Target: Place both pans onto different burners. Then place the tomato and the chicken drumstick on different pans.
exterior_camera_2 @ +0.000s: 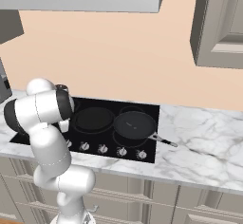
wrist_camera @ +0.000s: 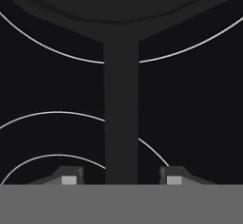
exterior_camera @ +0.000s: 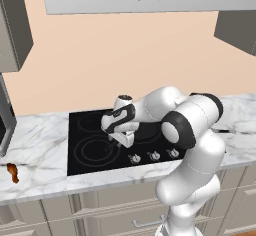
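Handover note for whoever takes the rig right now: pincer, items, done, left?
Pincer: open, fingers either side of a pan handle over the cooktop; nothing gripped.
Pans: both on the cooktop in the right base view. One pan sits at the right, handle reaching toward the counter. The second pan sits on a burner left of it.
Chicken drumstick: on the counter left of the cooktop.
Tomato: not located.
Done: pans appear to be on separate burners.
Left: release the handle area, put the drumstick in one pan and the tomato in the other.
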{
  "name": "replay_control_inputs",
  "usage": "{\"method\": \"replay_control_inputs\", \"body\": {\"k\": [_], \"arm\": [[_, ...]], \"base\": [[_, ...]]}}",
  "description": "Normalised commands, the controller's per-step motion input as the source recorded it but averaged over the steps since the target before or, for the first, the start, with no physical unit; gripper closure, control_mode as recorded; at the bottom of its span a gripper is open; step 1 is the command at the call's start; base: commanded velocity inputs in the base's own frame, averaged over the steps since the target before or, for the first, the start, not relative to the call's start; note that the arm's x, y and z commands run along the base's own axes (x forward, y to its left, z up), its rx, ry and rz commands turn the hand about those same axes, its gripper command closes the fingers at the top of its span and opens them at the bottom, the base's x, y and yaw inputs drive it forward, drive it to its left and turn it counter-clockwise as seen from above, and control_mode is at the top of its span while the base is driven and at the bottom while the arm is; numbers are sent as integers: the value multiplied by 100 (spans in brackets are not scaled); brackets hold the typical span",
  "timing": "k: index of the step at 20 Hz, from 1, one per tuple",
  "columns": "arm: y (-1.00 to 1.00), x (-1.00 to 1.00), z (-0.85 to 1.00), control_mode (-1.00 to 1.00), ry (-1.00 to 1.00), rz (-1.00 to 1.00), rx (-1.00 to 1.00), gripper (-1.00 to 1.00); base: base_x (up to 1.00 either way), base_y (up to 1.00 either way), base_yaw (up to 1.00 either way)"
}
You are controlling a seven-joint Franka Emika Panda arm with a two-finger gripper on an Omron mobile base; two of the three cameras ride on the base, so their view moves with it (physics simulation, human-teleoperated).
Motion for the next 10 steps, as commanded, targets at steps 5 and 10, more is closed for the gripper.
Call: {"method": "replay_control_inputs", "body": {"k": [5,10], "arm": [[0,0,2,-100,0,0,0,-100],[31,-31,17,-100,0,8,-6,-100]], "base": [[0,0,0],[0,0,0]]}}
